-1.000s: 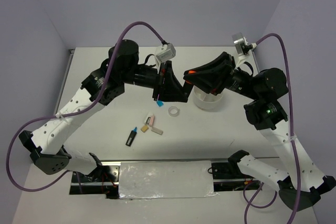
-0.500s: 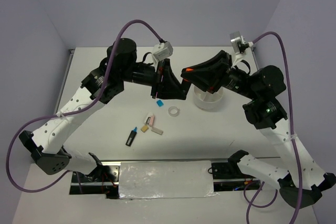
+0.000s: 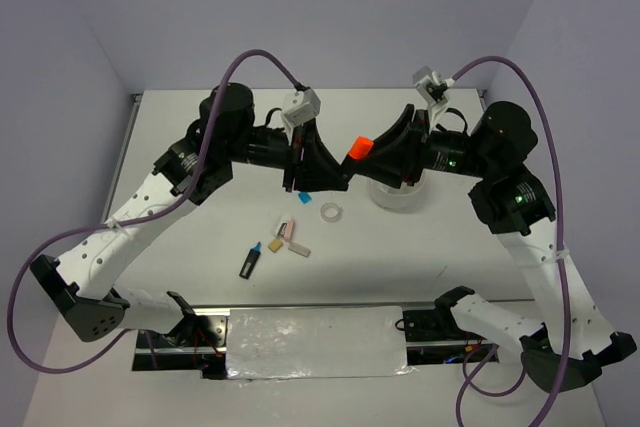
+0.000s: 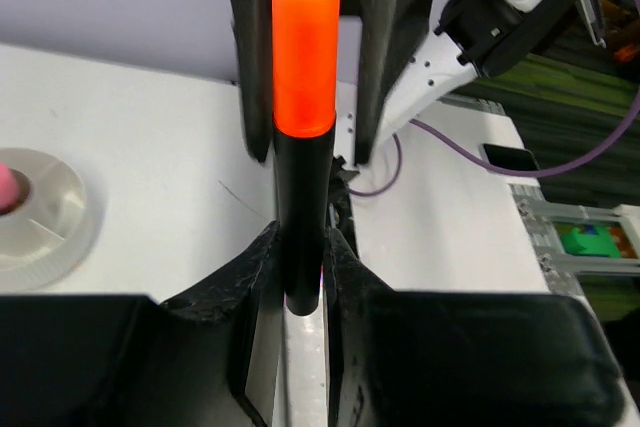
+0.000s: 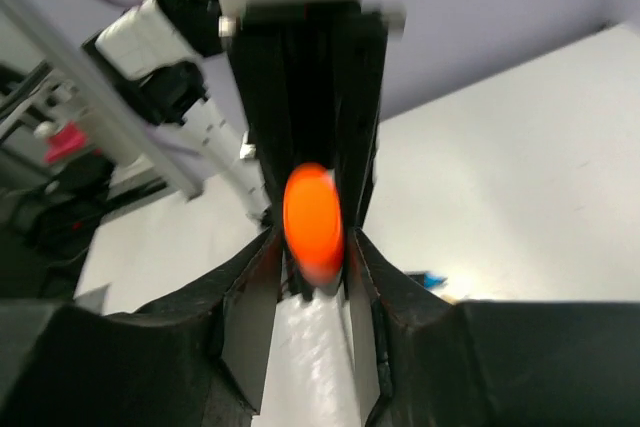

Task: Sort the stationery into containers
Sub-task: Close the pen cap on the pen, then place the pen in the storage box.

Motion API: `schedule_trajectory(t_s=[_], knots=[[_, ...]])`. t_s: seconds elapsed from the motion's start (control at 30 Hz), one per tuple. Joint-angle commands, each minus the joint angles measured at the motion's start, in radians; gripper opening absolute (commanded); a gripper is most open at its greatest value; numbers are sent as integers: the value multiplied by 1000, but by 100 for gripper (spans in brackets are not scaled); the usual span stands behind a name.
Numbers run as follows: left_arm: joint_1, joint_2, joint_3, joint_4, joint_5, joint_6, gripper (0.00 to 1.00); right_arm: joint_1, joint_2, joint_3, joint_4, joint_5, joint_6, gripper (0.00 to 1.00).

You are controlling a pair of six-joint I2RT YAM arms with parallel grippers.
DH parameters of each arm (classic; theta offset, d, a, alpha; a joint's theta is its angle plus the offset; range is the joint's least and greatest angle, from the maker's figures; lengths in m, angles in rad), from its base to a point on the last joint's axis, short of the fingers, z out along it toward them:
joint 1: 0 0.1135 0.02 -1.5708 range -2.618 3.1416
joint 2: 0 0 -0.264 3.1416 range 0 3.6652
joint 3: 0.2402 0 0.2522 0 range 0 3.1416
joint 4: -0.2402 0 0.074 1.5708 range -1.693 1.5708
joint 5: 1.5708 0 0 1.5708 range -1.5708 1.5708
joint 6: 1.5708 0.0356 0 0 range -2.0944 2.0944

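Observation:
My left gripper (image 3: 343, 171) (image 4: 300, 239) is shut on the black lower end of the orange-tipped marker (image 3: 357, 147) (image 4: 303, 97) and holds it in the air above the table's middle. My right gripper (image 3: 375, 152) (image 5: 312, 239) faces it. Its jaws stand either side of the orange cap (image 5: 313, 215) with small gaps. The round white tub (image 3: 398, 197) (image 4: 60, 237) sits below the right gripper, with a pink piece (image 4: 8, 192) in it. On the table lie the blue-tipped marker (image 3: 250, 260), the clear tape ring (image 3: 332, 212), the pink eraser (image 3: 288, 231), tan pieces (image 3: 299, 249) and a blue piece (image 3: 305, 195).
Purple cables loop above both arms. A foil-covered plate (image 3: 315, 342) lies at the near edge between the arm bases. Grey walls close off the back and sides of the white table (image 3: 180, 277).
The right wrist has turned and moved a little left, so more of the orange cap shows. The left gripper has shifted slightly left with the marker. The items on the table have not moved.

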Motion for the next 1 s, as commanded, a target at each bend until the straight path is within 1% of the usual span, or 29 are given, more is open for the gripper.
schedule_trajectory(t_s=[0.0,0.07,0.17,0.2,0.23,0.27,0.3,0.4,0.5,0.7,0.83,0.87,0.93,0.97], knots=[[23,-69,28,117,2,45,0,-7,-5,-12,-78,-140,13,42],[23,-66,33,82,-2,65,0,-9,-8,-9,-79,-142,10,42],[23,-67,28,63,-5,73,0,-10,0,-4,-94,-157,0,39],[23,-67,26,65,1,72,0,-10,-2,-7,-96,-157,-3,36],[23,-66,26,63,4,72,0,-10,-6,-14,-73,-153,12,36],[22,-61,26,63,11,72,0,-12,-13,-29,-56,-153,21,39],[23,-60,25,60,13,72,0,-12,-13,-33,-42,-148,32,51],[23,-57,13,57,34,73,0,-15,-14,-27,-16,-107,35,61],[23,-52,2,47,56,78,0,-22,-14,-3,14,-70,30,63],[23,-58,-23,14,71,93,0,-32,-3,20,112,-70,56,62],[22,-67,-52,5,68,102,0,-30,20,11,201,-117,118,60],[23,-69,-53,4,67,102,0,-32,26,8,221,-125,130,56],[23,-67,-53,-7,55,110,0,-32,36,8,251,-151,150,50],[22,-63,-50,-12,53,113,0,-32,47,11,246,-156,150,42]])
